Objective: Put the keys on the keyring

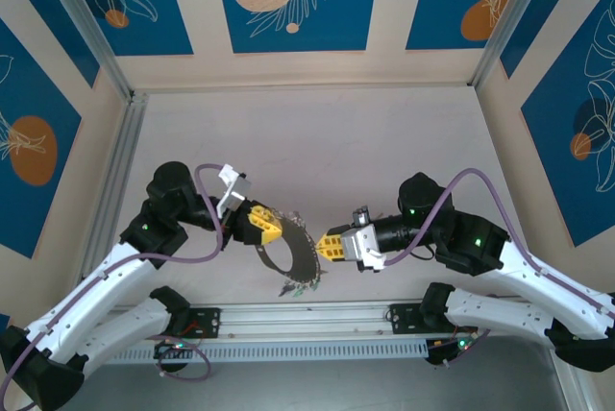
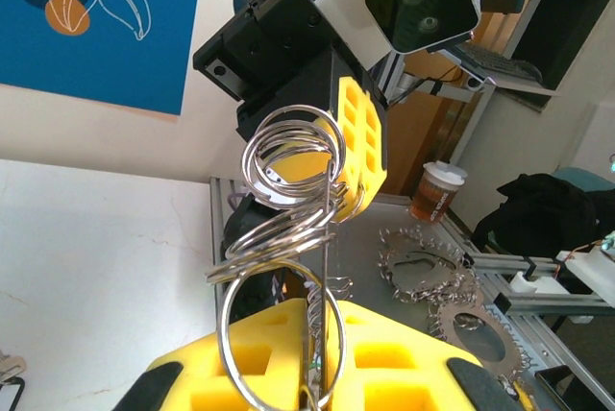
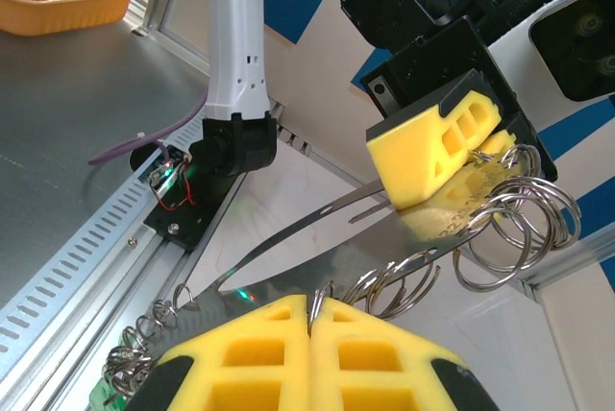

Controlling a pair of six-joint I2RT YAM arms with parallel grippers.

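The keyring (image 1: 291, 255) is a thin grey metal hoop held upright between both arms, with many small split rings along its rim. A cluster of green-tagged keys (image 1: 300, 286) hangs from its low end. My left gripper (image 1: 267, 226) is shut on the hoop's left side; in the left wrist view its yellow pads (image 2: 384, 353) pinch the hoop (image 2: 317, 334) edge-on. My right gripper (image 1: 330, 246) is shut on the hoop's right rim, its pads (image 3: 259, 353) pressed together on a small split ring (image 3: 317, 293). The keys with the dark tag are out of view.
An orange bin (image 3: 72, 3) of coloured tagged keys sits beyond the rail in the right wrist view. Two other ringed metal hoops (image 2: 423, 262) lie on the grey surface past the table edge. An aluminium rail (image 1: 307, 320) runs along the near edge.
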